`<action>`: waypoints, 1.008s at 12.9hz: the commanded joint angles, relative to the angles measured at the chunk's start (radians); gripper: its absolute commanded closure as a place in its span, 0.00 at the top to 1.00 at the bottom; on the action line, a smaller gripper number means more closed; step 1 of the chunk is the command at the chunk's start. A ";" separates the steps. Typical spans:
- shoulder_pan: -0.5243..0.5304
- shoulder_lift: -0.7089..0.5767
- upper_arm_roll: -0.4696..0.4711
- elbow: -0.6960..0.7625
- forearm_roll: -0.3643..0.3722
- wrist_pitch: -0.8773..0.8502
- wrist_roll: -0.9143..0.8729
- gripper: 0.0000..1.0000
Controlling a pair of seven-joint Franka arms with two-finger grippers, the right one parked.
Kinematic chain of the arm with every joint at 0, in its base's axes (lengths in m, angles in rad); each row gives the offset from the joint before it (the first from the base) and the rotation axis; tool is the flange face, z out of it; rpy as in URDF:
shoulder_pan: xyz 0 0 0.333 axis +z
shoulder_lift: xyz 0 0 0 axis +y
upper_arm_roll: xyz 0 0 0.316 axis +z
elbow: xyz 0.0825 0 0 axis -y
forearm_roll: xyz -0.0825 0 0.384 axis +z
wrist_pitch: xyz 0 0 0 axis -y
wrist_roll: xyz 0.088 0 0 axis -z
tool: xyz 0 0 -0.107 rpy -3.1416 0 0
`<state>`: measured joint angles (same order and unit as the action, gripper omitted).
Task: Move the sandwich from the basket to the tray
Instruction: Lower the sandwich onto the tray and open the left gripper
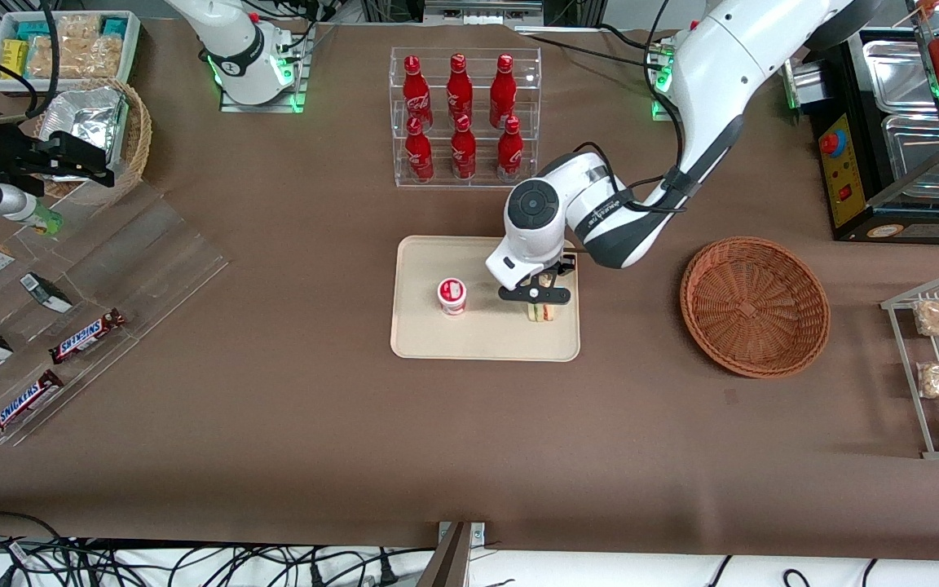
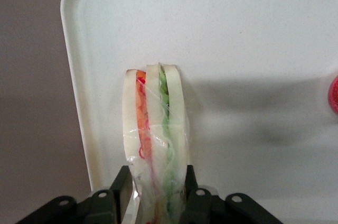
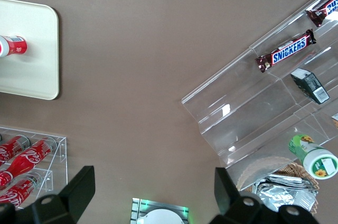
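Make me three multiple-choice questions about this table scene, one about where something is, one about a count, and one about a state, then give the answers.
1. Where is the sandwich?
A. In the basket
B. Over the tray
C. On the bottle rack

2. How many red bottles are in the rack?
A. Four
B. Six
C. Eight

3. What is the claw doing?
A. Shut on the sandwich
B. Open above the cup
C. Holding a bottle

Answers: 1 B, the wrist view shows tray beneath it. 2 B, two rows of three. 3 A, both fingers press its sides.
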<state>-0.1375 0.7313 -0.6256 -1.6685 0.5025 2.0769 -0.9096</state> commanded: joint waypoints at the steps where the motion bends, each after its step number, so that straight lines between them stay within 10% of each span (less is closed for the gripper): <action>1: -0.016 0.000 0.006 0.035 0.030 -0.009 -0.057 1.00; 13: 0.186 -0.202 -0.011 0.266 -0.080 -0.265 -0.074 1.00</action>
<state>0.0101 0.5734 -0.6273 -1.4024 0.4536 1.8496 -0.9803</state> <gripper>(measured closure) 0.000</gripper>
